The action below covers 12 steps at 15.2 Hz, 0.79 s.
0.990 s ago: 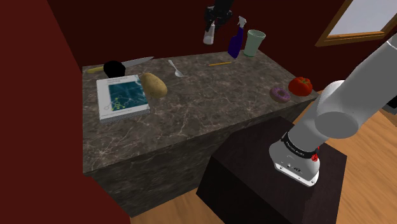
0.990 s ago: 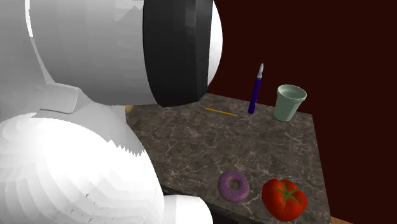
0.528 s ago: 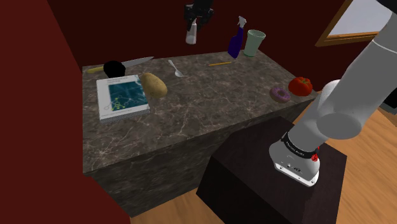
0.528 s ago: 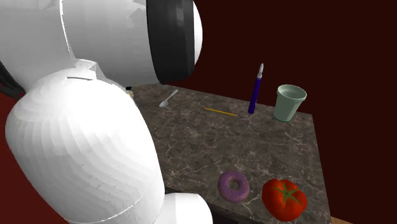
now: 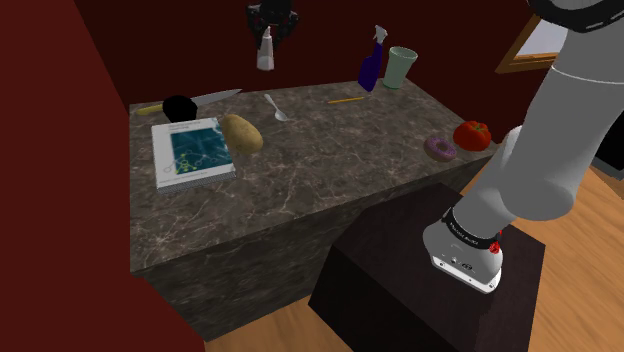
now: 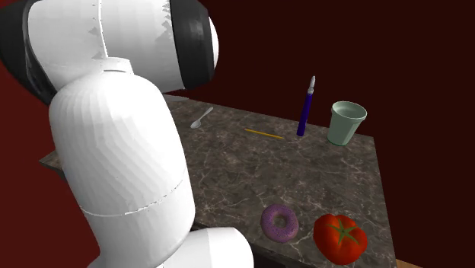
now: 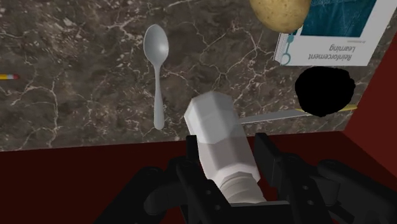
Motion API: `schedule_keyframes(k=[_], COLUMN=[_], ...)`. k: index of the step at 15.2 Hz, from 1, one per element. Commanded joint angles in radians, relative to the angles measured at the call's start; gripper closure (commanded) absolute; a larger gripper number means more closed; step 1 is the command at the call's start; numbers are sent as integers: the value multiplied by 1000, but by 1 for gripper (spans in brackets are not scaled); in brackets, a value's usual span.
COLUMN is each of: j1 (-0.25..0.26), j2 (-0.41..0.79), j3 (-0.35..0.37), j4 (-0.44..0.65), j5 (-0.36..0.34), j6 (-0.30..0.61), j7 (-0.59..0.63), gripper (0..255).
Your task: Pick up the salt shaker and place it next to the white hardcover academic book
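High above the back edge of the marble counter [image 5: 330, 165], we see the gripper [image 7: 227, 156] clenched on the white salt shaker [image 7: 215, 130], which hangs clear of the surface near the spoon [image 7: 156, 70]. Toward the shoulder view's left, the white book [image 5: 193, 152] with a blue cover picture lies flat, with a potato [image 5: 241, 132] just beside it.

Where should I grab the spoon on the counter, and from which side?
The spoon lies flat on the counter, so come from straight above. Grip its thin, straight handle near the middle, with one finger on each side; there is bare counter on both sides. The gripper is shut on the shaker, which would probably have to be set down first.
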Motion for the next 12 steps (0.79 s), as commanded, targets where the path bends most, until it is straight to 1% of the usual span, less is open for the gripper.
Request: schedule_keyframes(k=[1,4,5,12], j1=[20,52,68,69], j2=[57,153,207,210], j3=[10,22,27,26], j4=[83,223,305,215], j5=[-9,-23,-30,-31], j6=[-26,-72,-100,-8], j7=[35,84,107,110], gripper=[255,255,255,255])
